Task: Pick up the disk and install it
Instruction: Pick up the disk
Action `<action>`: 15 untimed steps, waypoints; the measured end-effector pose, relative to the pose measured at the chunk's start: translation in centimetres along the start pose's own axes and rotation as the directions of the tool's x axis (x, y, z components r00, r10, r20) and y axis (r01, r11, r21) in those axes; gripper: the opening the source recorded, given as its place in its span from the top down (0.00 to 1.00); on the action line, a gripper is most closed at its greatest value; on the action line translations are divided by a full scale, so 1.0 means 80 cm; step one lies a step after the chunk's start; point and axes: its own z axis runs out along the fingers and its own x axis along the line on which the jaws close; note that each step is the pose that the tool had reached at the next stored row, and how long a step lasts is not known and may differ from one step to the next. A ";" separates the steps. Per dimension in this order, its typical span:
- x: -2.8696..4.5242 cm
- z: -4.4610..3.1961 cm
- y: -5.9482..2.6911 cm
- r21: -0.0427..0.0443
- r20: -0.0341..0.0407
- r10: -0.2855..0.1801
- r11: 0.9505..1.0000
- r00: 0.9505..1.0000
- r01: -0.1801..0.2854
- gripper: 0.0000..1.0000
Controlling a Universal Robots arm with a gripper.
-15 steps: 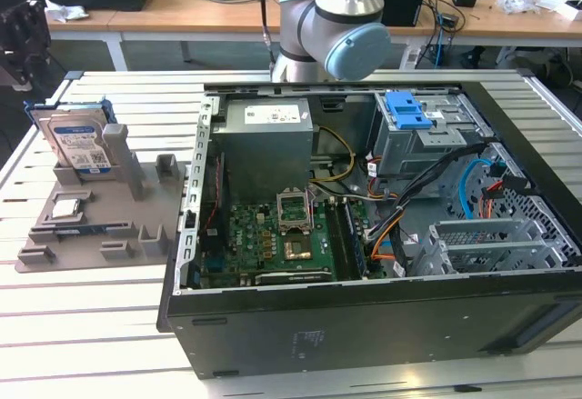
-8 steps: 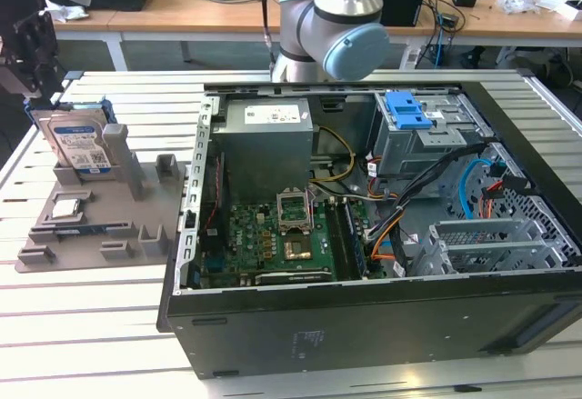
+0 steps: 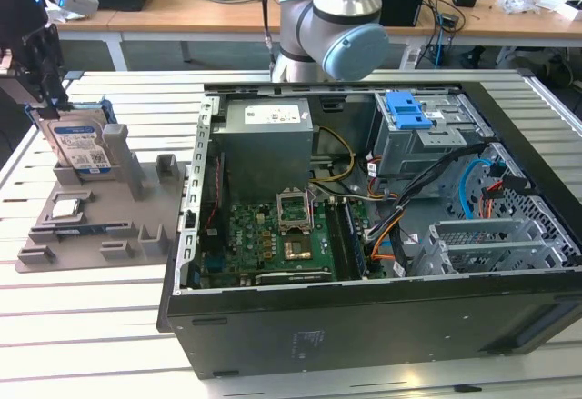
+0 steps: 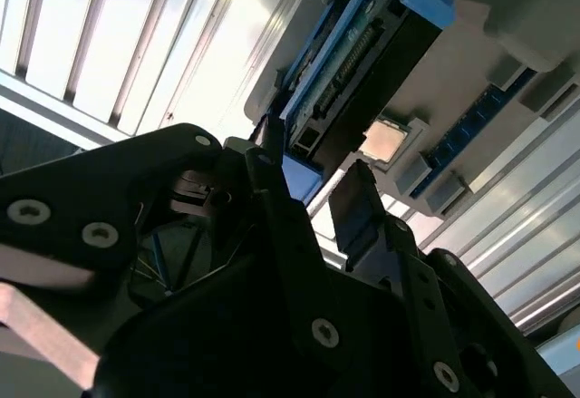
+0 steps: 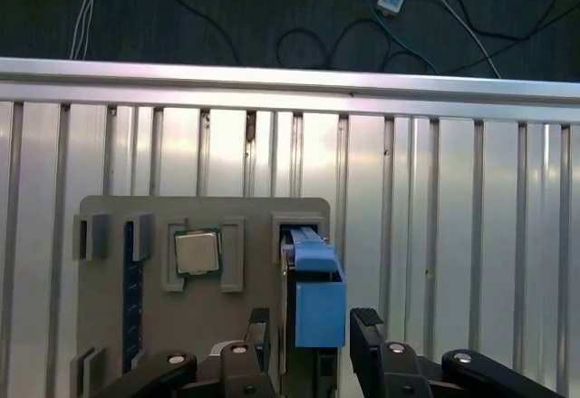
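- we see the claw [image 5: 313, 319] open, its fingers [image 5: 366, 325] on either side of the disk [image 5: 319, 294], with slim gaps showing.
- the disk stands on edge in a slot of the grey holder [image 5: 109, 221] on the bench [image 5: 453, 235].
- the holder sits to the exterior view's left of the open computer case [image 3: 364, 326].

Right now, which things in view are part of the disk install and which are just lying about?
Job in hand:
- disk, standing on edge in the grey tray
- gripper, open, one finger on each side of the disk
- open computer case

Lying about:
- processor chip, on the tray
- blue bracket, inside the case
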 end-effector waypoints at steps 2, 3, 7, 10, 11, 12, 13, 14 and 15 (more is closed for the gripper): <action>0.0001 0.0080 0.000 0.000 -0.001 -0.010 1.000 1.000 0.010 0.52; 0.0001 0.0098 0.000 0.000 -0.001 -0.014 1.000 1.000 0.014 0.52; -0.0007 0.0164 0.000 0.000 -0.002 -0.036 0.999 0.999 0.036 0.52; -0.0017 0.0230 0.001 0.000 -0.002 -0.036 0.999 0.999 0.036 0.52; -0.0019 0.0247 0.001 0.000 -0.002 -0.036 0.999 0.999 0.036 0.52; -0.0022 0.0264 0.002 0.000 -0.002 -0.036 0.999 0.999 0.036 0.52; -0.0023 0.0278 0.003 -0.001 -0.002 -0.036 0.999 0.999 0.036 0.52; -0.0024 0.0296 0.004 -0.001 -0.002 -0.036 0.999 0.999 0.036 0.52; -0.0025 0.0310 0.005 0.000 -0.002 -0.036 0.999 0.999 0.036 0.52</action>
